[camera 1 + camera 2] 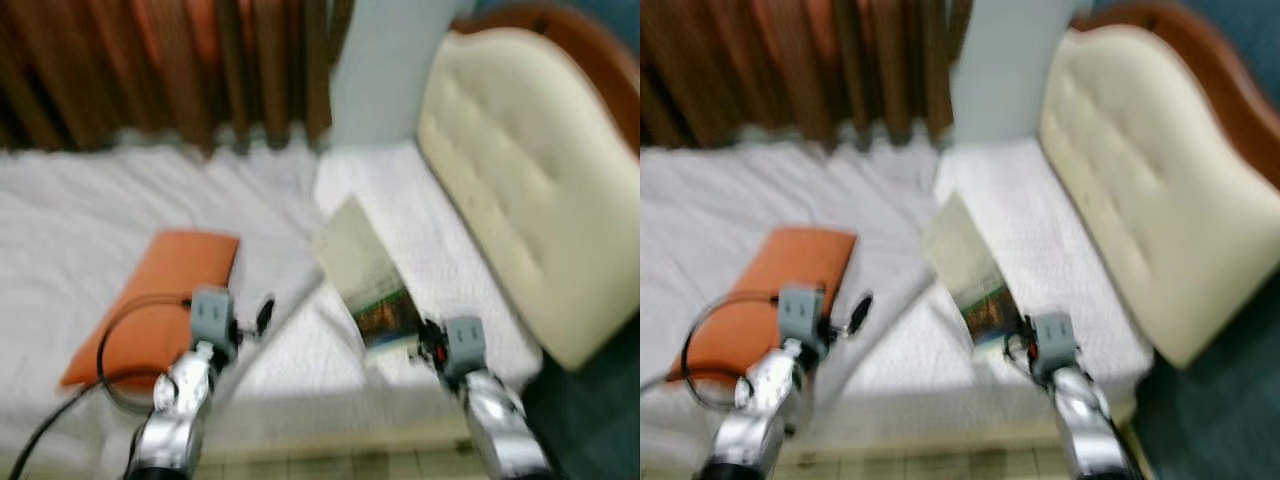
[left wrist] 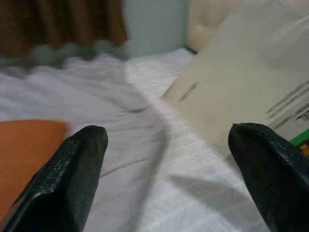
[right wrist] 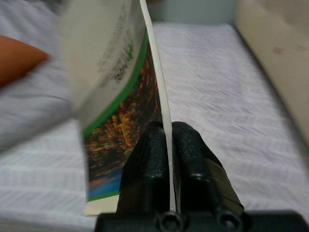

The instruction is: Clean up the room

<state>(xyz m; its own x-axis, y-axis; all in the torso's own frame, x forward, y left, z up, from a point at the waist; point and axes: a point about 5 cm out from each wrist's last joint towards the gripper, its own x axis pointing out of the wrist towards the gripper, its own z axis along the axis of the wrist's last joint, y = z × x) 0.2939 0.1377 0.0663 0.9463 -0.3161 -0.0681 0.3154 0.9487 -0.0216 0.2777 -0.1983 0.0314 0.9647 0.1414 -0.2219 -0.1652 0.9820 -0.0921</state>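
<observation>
Setting: bedroom in a home.
- Bed (image 1: 120, 190) with white, wrinkled sheets, taking up most of the head views.
- Headboard (image 1: 520, 180), cream, padded and tufted, in a curved brown wooden frame, along the bed's right edge.
- Cushion (image 1: 165, 290), orange, lying flat near the bed's front left corner.
- Curtains (image 1: 160, 60), brown and orange, hanging in folds behind the bed's far edge.
- Wall (image 1: 385, 70), pale blue-grey, at the far right corner between curtains and headboard.

One booklet (image 1: 365, 280), one orange pillow (image 1: 165, 290)
</observation>
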